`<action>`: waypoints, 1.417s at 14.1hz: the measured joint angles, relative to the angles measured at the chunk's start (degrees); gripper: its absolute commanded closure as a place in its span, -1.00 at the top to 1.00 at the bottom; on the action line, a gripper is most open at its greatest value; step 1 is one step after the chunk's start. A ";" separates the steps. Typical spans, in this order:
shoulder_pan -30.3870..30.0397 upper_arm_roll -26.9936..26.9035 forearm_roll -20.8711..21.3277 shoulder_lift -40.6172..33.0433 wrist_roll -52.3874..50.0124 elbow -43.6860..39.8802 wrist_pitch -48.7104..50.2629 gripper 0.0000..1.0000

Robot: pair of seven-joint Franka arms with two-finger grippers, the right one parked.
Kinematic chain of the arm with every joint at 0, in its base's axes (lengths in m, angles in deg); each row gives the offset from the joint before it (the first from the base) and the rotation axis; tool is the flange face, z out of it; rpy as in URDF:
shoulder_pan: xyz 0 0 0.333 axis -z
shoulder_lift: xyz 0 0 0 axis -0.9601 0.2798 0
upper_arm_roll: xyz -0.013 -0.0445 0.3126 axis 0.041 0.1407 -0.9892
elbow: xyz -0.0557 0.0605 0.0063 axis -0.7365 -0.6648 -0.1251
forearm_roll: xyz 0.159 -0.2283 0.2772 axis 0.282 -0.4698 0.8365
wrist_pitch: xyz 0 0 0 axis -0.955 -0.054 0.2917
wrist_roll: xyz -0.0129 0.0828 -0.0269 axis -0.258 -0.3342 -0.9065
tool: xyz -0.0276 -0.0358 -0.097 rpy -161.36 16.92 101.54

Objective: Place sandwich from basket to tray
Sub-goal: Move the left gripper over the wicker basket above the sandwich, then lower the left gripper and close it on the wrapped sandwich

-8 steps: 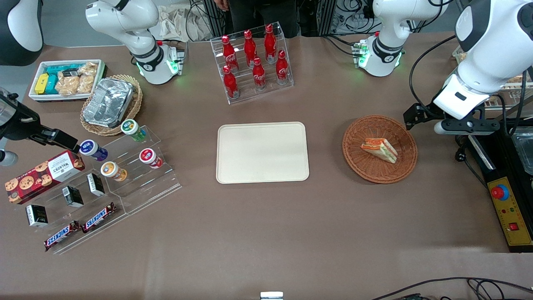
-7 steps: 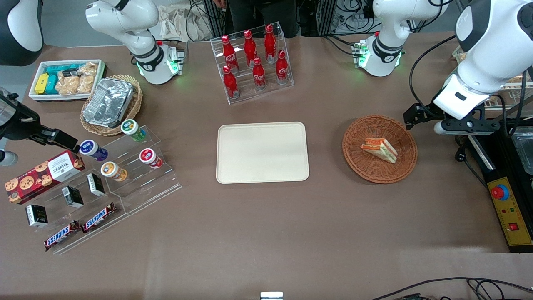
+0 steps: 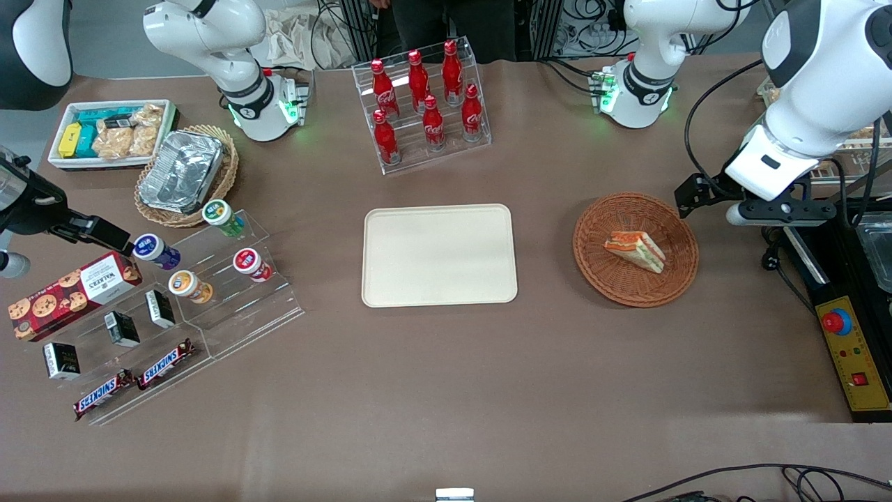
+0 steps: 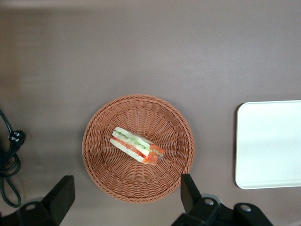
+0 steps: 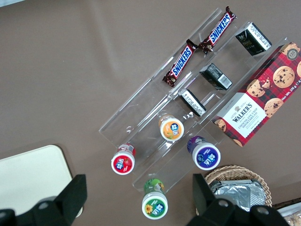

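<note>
One sandwich (image 3: 635,252) lies on its side in the middle of the basket (image 3: 679,275), untouched, its long axis running slantwise across the weave, with the red-filled end pointing toward the tray (image 3: 439,255). From the basket, the tray sits well apart on the brown table (image 3: 446,390), toward the parked arm's end, and it is bare. The gripper (image 4: 124,195) hangs high up, off the basket's rim toward the working arm's end of the table, fingers (image 4: 63,190) spread wide and holding nothing; in the wrist view the sandwich (image 4: 136,145) lies a little ahead of the gap between them. Judging by that, the grasp has not begun, and the fingers would need turning to close across the short width of the wedge
</note>
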 measured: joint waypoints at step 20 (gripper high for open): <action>1.40 1.08 -0.22 9.32 -64.62 -0.69 3.54 1.00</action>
